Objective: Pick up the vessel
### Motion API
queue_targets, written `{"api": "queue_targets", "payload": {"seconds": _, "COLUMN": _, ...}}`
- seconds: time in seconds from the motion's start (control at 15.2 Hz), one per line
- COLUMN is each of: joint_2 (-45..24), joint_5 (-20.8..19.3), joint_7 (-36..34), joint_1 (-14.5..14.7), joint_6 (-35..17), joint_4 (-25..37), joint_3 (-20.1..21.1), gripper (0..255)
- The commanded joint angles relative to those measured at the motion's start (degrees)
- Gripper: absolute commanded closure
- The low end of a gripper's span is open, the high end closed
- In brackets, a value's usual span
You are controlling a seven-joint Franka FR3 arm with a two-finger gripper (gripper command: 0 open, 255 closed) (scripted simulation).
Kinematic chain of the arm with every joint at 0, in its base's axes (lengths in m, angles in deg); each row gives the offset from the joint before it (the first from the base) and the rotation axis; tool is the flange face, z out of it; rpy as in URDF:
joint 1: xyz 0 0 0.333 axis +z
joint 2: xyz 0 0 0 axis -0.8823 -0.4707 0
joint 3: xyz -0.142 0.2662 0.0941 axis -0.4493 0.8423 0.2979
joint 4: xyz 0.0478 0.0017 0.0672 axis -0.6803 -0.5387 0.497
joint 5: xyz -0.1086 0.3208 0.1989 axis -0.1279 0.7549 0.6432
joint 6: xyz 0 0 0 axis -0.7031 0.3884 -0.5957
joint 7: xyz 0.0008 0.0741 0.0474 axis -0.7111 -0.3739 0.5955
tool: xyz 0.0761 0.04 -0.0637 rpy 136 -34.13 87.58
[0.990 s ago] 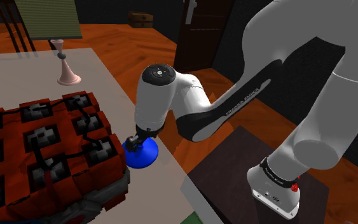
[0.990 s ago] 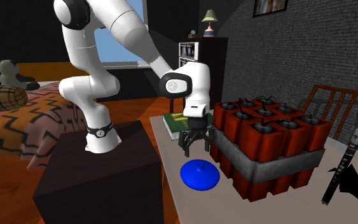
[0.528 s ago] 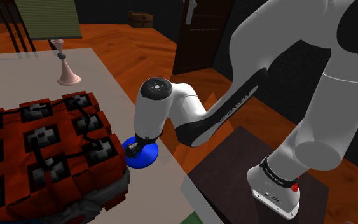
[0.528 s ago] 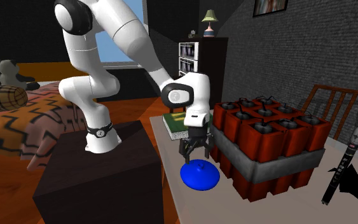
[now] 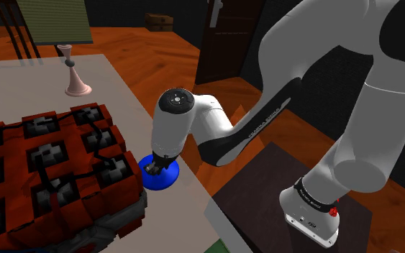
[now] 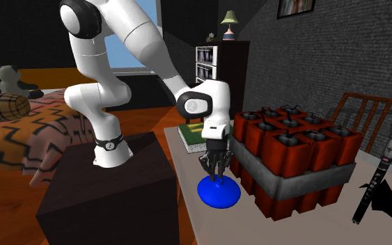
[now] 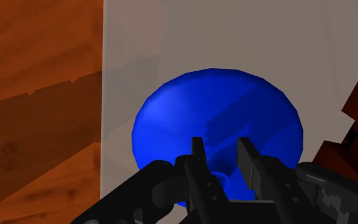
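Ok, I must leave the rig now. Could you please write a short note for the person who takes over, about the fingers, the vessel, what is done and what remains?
The gripper is down on the blue vessel. Its fingers stand narrow on both sides of the small knob on top but are not yet closed on it.
The vessel rests flat on the grey table, near the table's edge and beside the red bundle of cylinders.
Done: the approach.
Left: close the fingers on the knob, lift the vessel off the table, and check that the grip on the knob holds.
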Motion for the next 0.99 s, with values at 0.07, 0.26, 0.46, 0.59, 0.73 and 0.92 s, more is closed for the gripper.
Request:
{"api": "queue_targets", "payload": {"seconds": 0.07, "joint_2": 0.1, "joint_5": 0.2, "joint_7": 0.2, "joint_1": -0.1, "joint_6": 0.0, "joint_4": -0.1, "joint_3": 0.1, "gripper": 255}}
{"api": "queue_targets", "payload": {"seconds": 0.26, "joint_2": 2.3, "joint_5": 3.2, "joint_7": 2.5, "joint_1": -1.4, "joint_6": 1.2, "joint_4": -0.2, "joint_3": 1.7, "gripper": 255}}
{"api": "queue_targets", "payload": {"seconds": 0.46, "joint_2": 4.5, "joint_5": 6.4, "joint_7": 4.9, "joint_1": -2.5, "joint_6": 2.5, "joint_4": -0.3, "joint_3": 3.3, "gripper": 255}}
{"api": "queue_targets", "payload": {"seconds": 0.59, "joint_2": 6.0, "joint_5": 8.5, "joint_7": 6.5, "joint_1": -3.2, "joint_6": 3.4, "joint_4": -0.2, "joint_3": 4.2, "gripper": 255}}
{"api": "queue_targets", "payload": {"seconds": 0.73, "joint_2": 7.5, "joint_5": 10.5, "joint_7": 8.1, "joint_1": -3.9, "joint_6": 4.3, "joint_4": -0.1, "joint_3": 5.0, "gripper": 255}}
{"api": "queue_targets", "payload": {"seconds": 0.92, "joint_2": 9.8, "joint_5": 13.7, "joint_7": 10.5, "joint_1": -4.7, "joint_6": 5.7, "joint_4": 0.2, "joint_3": 6.1, "gripper": 255}}
